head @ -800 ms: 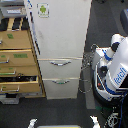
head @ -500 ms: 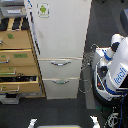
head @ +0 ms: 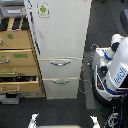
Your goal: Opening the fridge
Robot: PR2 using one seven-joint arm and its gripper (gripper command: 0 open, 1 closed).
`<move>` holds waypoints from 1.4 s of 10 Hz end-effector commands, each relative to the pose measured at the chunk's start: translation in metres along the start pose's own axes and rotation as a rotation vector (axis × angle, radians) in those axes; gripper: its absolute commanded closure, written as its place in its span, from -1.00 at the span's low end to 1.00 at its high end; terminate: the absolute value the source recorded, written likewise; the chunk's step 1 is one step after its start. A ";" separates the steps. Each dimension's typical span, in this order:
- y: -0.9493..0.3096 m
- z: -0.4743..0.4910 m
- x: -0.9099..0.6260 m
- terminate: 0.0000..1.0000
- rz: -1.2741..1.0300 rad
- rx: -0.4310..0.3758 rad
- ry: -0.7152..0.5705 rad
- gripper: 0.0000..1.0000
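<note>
Dark floor holds one fridge [head: 60,45] with two drawers, all closed.

Fridge [head: 59,42] top: cut off by the upper edge.
Gripper: white tip just visible at the bottom edge, left of centre.
Robot [head: 114,67]: cropped at the exterior view's right.
Sticker [head: 43,9]: figure blurred.

Comparison of the current view with the two earlier ones finds no discernible change except in the pincer. The fridge [head: 60,45] shows its upper door and both drawers closed, as before. The robot body [head: 117,70], at the exterior view's right, stands in the same posture beside it. The pincer's white tip can be made out at the bottom edge, left of centre, a little higher in frame than before. Any smaller shift is beyond what the coarse earlier pictures resolve.
</note>
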 end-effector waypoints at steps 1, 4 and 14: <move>0.104 0.020 0.107 -1.00 0.225 -0.096 -0.060 -1.00; 0.172 0.036 0.147 -1.00 0.418 -0.110 -0.060 -1.00; 0.363 0.136 0.245 -1.00 0.734 0.038 -0.040 -1.00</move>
